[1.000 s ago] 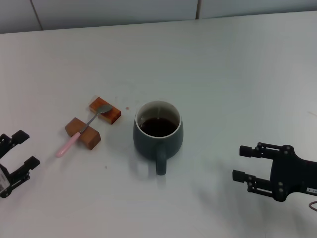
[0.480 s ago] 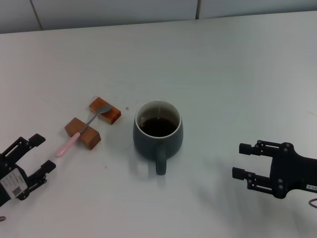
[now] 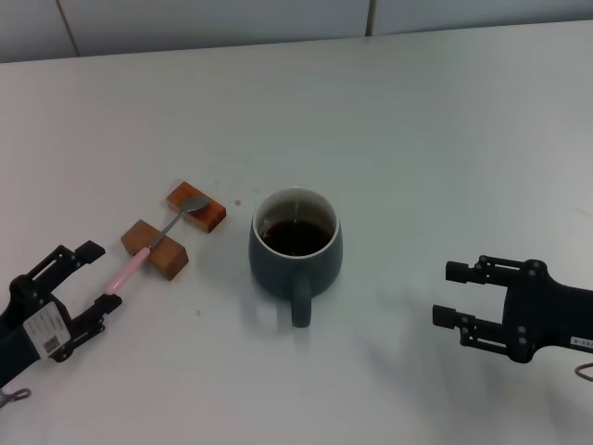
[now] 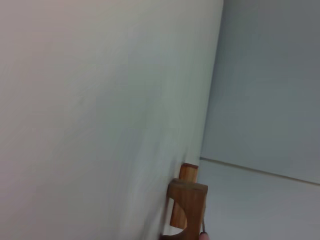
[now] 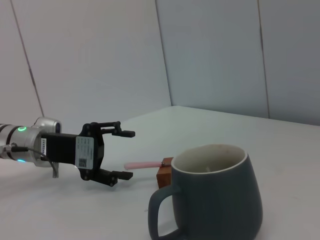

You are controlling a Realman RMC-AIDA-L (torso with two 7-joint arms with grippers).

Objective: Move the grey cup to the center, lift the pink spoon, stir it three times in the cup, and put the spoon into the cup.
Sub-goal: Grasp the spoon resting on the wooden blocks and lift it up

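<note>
Head view
- Cup: standing upright on the table, dark liquid inside, handle pointing toward the robot.
- Spoon: lying left of the cup across two wooden blocks, metal bowl on the block nearer the cup, pink handle sticking out past the other block, away from the cup.
- Left gripper: hovering well left of the cup, jaws spread wide, fingertips sitting either side of the pink handle's end, not touching it.
- Right gripper: hanging right of the cup, well apart from it, jaws wide, holding nothing.

Left wrist view
- Blocks: showing edge-on against the table.

Right wrist view
- Cup: filling the foreground.
- Left gripper: sitting beyond the cup, jaws wide, pink handle pointing at the gap.
</note>
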